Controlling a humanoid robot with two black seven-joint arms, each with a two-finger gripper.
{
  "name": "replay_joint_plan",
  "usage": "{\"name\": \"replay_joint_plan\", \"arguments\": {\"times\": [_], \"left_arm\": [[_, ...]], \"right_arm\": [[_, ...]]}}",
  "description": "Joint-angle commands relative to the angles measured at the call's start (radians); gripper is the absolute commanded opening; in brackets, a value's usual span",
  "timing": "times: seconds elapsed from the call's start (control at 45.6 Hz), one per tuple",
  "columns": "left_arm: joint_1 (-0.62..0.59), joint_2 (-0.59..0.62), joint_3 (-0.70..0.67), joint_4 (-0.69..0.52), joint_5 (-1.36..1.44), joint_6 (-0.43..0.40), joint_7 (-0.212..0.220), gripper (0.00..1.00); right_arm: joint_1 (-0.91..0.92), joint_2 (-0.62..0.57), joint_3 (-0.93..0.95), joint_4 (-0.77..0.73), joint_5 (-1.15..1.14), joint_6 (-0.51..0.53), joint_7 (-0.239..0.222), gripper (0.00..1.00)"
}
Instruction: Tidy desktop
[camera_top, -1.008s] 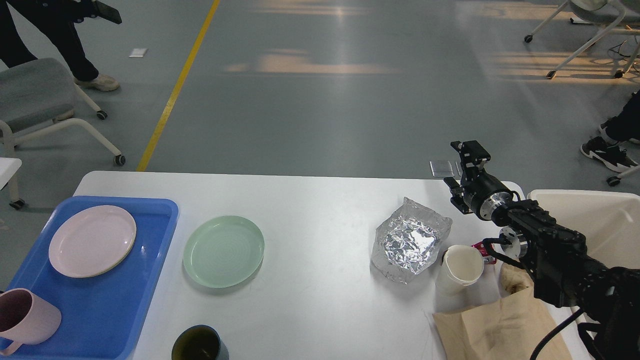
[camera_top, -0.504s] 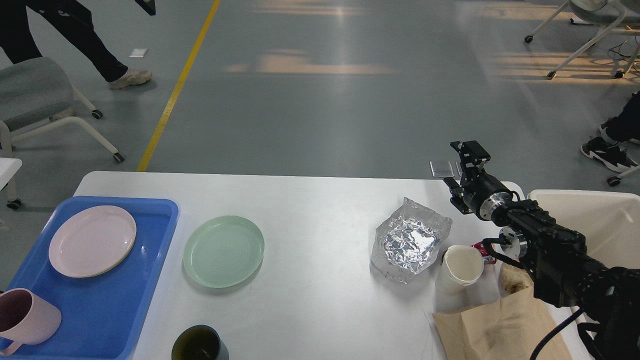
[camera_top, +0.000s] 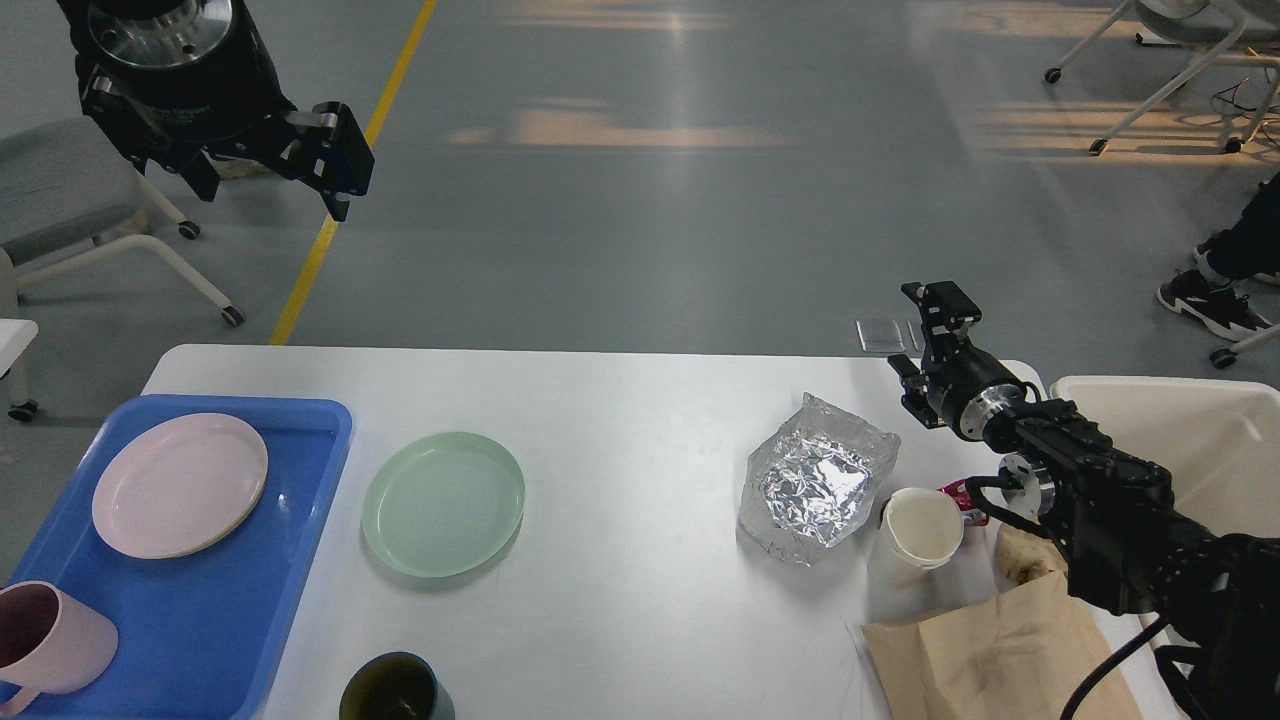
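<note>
Desktop (camera_top: 640, 420) filling the lower frame, near edge cut off; bin (camera_top: 1180, 420) at 3 o'clock, half hidden behind the right arm; left gripper (camera_top: 300, 165) at 10 o'clock, fingers apart, empty; right gripper (camera_top: 925, 335) at 2 o'clock, parted, empty; dark cup (camera_top: 392, 690) at 6 o'clock, cropped.

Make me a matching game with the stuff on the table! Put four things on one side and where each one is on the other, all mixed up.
Things:
1. pink plate
2. green plate
3. foil wrapper
4. brown paper bag

Places:
A. at the table's near right corner
B. in the blue tray
C. just left of the white paper cup
D. on the bare table, right of the tray

Pairs: 1-B, 2-D, 3-C, 4-A
</note>
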Motion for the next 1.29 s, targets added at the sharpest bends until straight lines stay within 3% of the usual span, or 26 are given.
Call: {"name": "replay_joint_plan", "arguments": {"times": [0.0, 0.417, 0.723, 1.271], "left_arm": [[0.006, -0.003, 0.002, -0.005, 0.001, 0.000, -0.002, 0.96], [0.063, -0.035, -0.047, 0.006, -0.014, 0.000, -0.034, 0.97], [0.121, -0.063, -0.055, 0.000, -0.014, 0.000, -0.033, 0.97], [0.442, -0.227, -0.095, -0.005, -0.015, 0.000, -0.034, 0.97]], "right_arm": [[0.000, 0.000, 0.000, 0.000, 0.000, 0.000, 0.000, 1.00], [0.000, 0.000, 0.000, 0.000, 0.000, 0.000, 0.001, 1.00], [0.001, 0.000, 0.000, 0.000, 0.000, 0.000, 0.000, 1.00], [0.001, 0.000, 0.000, 0.000, 0.000, 0.000, 0.000, 1.00]]}}
